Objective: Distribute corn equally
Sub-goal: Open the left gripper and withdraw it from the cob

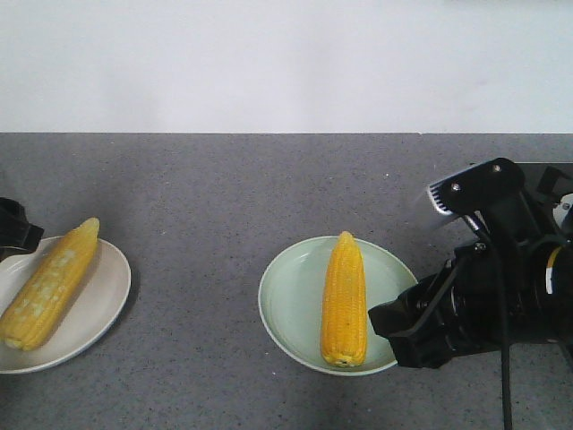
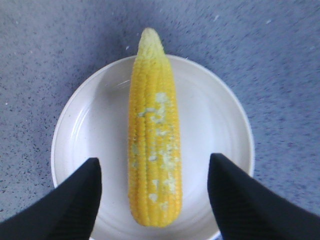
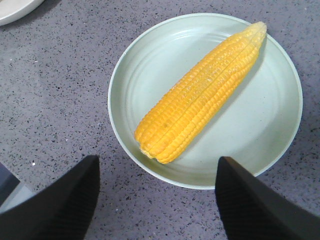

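Observation:
One corn cob (image 1: 345, 300) lies along the pale green plate (image 1: 286, 313) in the middle of the table. It shows again as a slanted cob (image 3: 200, 92) on that green plate (image 3: 280, 135) in the right wrist view. A second cob with whitish patches (image 1: 49, 285) rests on the white plate (image 1: 98, 309) at the left edge. My left gripper (image 2: 155, 172) hangs open above this patched cob (image 2: 152, 135), one finger on each side. My right gripper (image 3: 157, 170) is open over the table by the green plate's rim, holding nothing.
The grey speckled tabletop (image 1: 197, 197) runs back to a white wall (image 1: 286, 63). My right arm's black body (image 1: 483, 287) stands just right of the green plate. A bit of the left arm (image 1: 13, 228) shows at the left edge.

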You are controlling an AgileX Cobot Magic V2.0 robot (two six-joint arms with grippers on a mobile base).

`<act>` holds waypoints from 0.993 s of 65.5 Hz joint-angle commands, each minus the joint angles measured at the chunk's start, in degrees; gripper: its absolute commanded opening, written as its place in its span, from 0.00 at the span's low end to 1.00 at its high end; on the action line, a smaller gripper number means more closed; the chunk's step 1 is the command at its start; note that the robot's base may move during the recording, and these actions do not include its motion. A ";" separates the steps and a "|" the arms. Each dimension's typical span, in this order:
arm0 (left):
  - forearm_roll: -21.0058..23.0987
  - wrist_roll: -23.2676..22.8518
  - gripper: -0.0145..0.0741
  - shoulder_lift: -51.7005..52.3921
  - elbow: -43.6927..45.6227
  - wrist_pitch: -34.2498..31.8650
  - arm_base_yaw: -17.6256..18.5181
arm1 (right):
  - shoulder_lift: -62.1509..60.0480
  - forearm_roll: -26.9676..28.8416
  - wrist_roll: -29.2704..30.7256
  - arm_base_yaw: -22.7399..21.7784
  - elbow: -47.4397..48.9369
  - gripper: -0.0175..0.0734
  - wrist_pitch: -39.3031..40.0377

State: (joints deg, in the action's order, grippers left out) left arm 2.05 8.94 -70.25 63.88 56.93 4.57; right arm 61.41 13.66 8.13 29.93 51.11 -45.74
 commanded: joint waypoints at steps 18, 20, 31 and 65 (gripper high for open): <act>13.79 8.97 0.67 11.89 1.17 -2.49 0.18 | -1.07 0.44 0.23 0.15 1.45 0.71 2.52; 14.52 9.40 0.67 13.05 0.57 -2.78 0.69 | -1.07 0.44 0.23 0.15 1.45 0.71 2.46; 15.43 11.14 0.67 18.51 -4.16 -6.64 5.19 | -1.07 0.44 0.23 0.15 1.45 0.71 2.08; 13.26 5.99 0.62 34.72 -17.35 -14.25 7.40 | -1.07 0.68 0.18 0.15 1.45 0.71 1.43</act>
State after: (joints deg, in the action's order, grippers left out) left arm 14.63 17.05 -36.67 46.97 49.95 11.67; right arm 61.41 13.71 8.13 29.93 51.11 -46.70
